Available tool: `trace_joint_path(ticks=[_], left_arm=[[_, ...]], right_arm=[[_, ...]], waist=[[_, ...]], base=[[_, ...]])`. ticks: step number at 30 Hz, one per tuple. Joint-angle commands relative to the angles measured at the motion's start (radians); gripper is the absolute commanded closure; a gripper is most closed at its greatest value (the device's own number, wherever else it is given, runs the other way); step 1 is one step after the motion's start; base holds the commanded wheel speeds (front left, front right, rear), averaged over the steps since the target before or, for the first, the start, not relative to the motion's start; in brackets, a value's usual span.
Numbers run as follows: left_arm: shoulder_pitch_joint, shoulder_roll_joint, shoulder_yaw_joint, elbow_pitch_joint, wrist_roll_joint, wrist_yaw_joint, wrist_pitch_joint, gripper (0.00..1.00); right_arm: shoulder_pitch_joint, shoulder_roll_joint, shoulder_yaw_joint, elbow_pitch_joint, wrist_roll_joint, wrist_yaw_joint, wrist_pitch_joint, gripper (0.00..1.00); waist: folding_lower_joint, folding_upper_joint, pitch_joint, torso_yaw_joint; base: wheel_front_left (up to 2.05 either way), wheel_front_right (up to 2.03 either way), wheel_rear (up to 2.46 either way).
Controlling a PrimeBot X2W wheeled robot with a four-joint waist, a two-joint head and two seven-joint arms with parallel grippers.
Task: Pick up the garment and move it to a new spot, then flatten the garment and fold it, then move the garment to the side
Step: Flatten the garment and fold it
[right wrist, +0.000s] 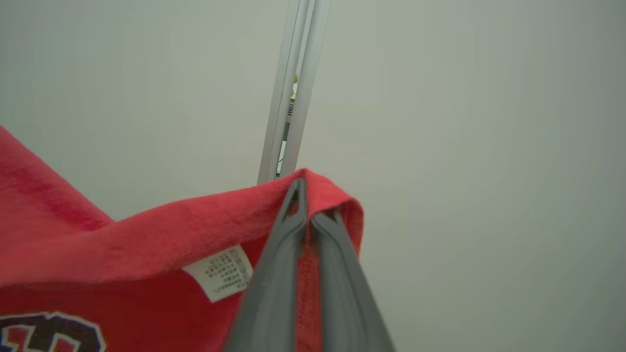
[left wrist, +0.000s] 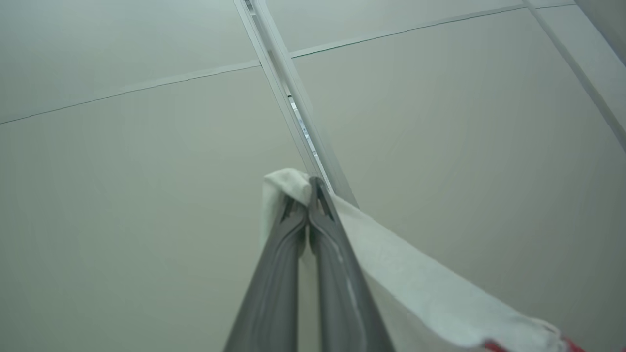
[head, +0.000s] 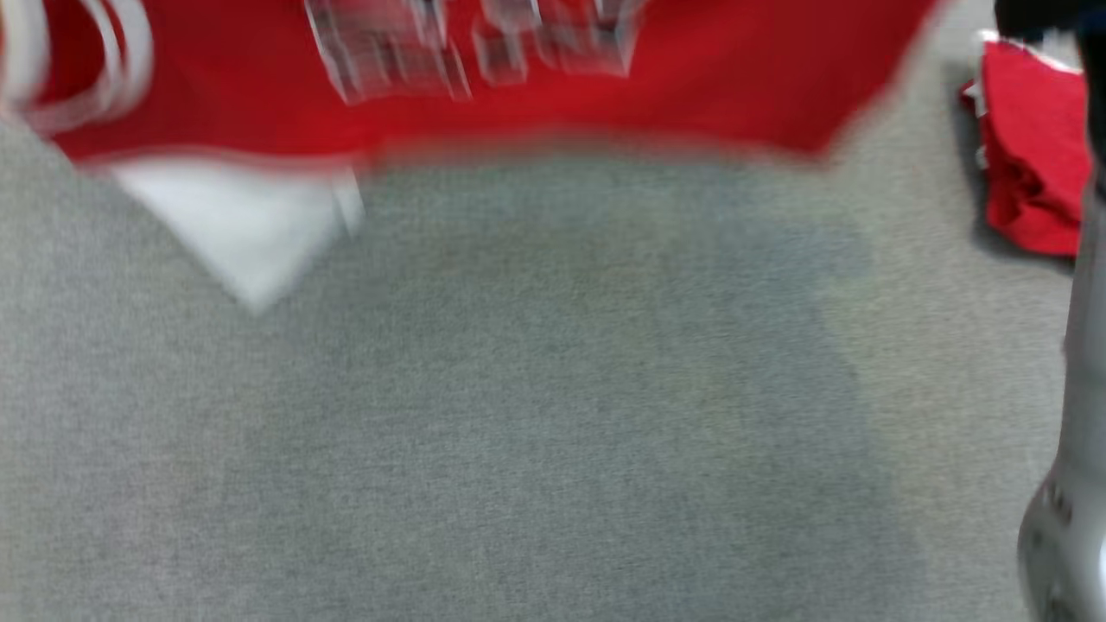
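Note:
The garment (head: 536,95) is a red shirt with white trim and printed lettering. It hangs blurred across the top of the head view, above the grey table (head: 536,415), with a white corner (head: 242,233) dangling at the left. In the left wrist view my left gripper (left wrist: 307,195) is shut on a white edge of the garment (left wrist: 415,288), fingers pointing at pale wall panels. My right gripper (right wrist: 304,200) is shut on a red hem of the garment (right wrist: 146,234), beside a white care label (right wrist: 220,271).
A second red cloth bundle (head: 1032,147) lies at the table's far right. A pale robot arm (head: 1076,449) runs up the right edge of the head view. A metal seam (left wrist: 293,98) splits the wall panels behind the grippers.

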Motion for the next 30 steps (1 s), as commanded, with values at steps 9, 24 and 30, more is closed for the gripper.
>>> trace_joint_path(ticks=[9,24,30], left_arm=[[-0.212,-0.088,-0.064,0.363,0.035,0.006,-0.203,1.0],[0.221,-0.142,-0.037,0.411,-0.127,-0.011,-0.337,1.0],[0.46,-0.171,0.068,0.23,-0.182,-0.011,-0.337,1.0]], right_arm=[[-0.275,0.039,-0.044,0.38,-0.114,0.0,-0.102,1.0],[-0.078,0.084,-0.007,0.749,-0.087,0.0,-0.417,1.0],[0.04,0.087,0.014,0.708,0.005,0.0,-0.469,1.0]], waist=[[-0.0004,0.0,0.151,0.062],[-0.0004,0.0,0.218,0.071],[-0.0004,0.0,0.187,0.067]], base=[[0.0,0.0,0.0],[0.0,0.0,0.0],[0.0,0.0,0.0]])
